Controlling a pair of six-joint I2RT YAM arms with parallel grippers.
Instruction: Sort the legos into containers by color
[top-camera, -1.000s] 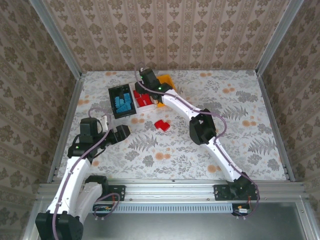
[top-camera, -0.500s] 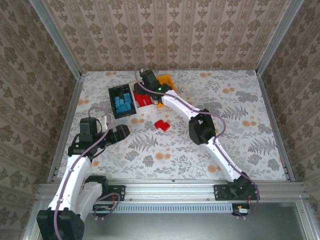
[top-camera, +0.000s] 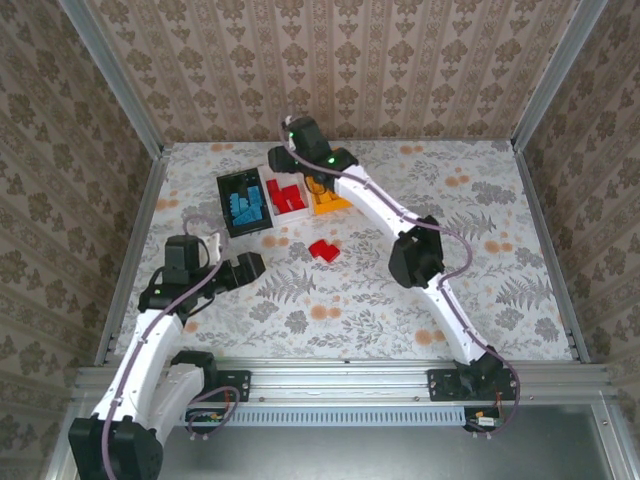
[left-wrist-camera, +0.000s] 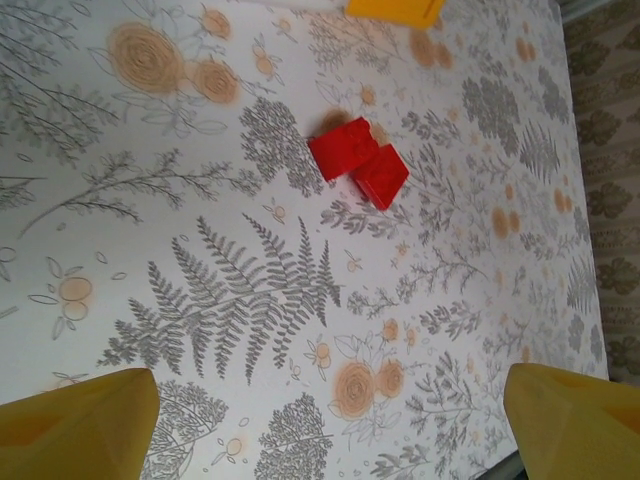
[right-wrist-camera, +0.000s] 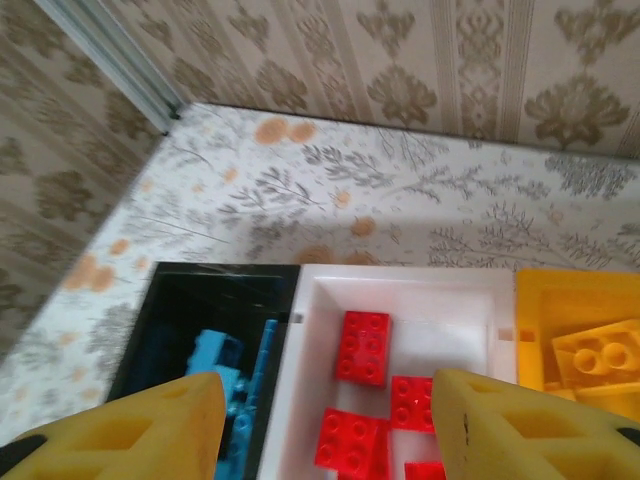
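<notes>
Right arm (top-camera: 375, 205) stretched long toward 11 o'clock. Right gripper (right-wrist-camera: 325, 420) hangs over the white bin (right-wrist-camera: 400, 288), fingers apart, holding nothing. Red legos (right-wrist-camera: 362, 345) lie inside. Black bin (right-wrist-camera: 220, 272) with blue legos (right-wrist-camera: 215, 355) at its 9 o'clock, yellow bin (right-wrist-camera: 560, 290) at 3. Left gripper (left-wrist-camera: 325, 425) low over the table (top-camera: 480, 260), released. Two loose red bricks (left-wrist-camera: 358, 160) toward its 3 o'clock.

Before me lies a white tablecloth (top-camera: 500, 290) printed with grey ferns and orange flowers. Brown patterned wallpaper (top-camera: 340, 70) rises around it, between metal corner posts (top-camera: 112, 80).
</notes>
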